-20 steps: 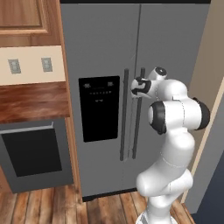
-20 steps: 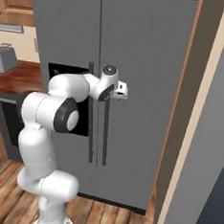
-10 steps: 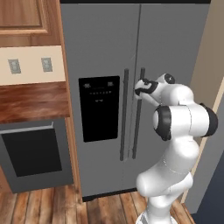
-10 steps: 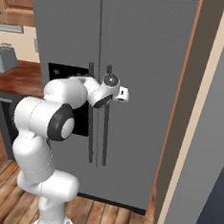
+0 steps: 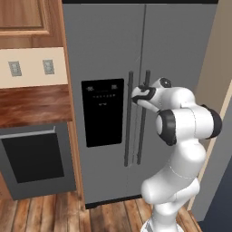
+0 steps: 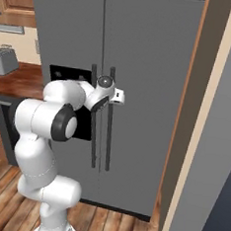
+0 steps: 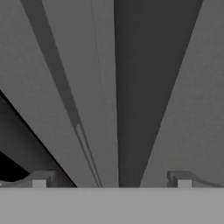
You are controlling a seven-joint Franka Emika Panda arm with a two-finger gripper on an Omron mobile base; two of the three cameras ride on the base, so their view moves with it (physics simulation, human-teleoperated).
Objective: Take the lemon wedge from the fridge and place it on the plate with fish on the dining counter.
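Observation:
The tall grey fridge stands in front of me with both doors shut. My gripper is open at chest height against the right door's dark handle. In the hand view that handle runs up between the two fingertips. Whether they touch it I cannot tell. The left door carries the black dispenser panel. The lemon wedge is hidden behind the shut doors. The plate with fish and the dining counter are out of view.
Left of the fridge, a wooden counter sits over a dark oven, with a toaster on it. A wood-trimmed wall panel stands close on the fridge's right. The floor is wooden planks.
The hand has dipped slightly and shifted left and back a little from the fridge, and the elbow has swung outward. The jaws stay wide and the doors have not moved.

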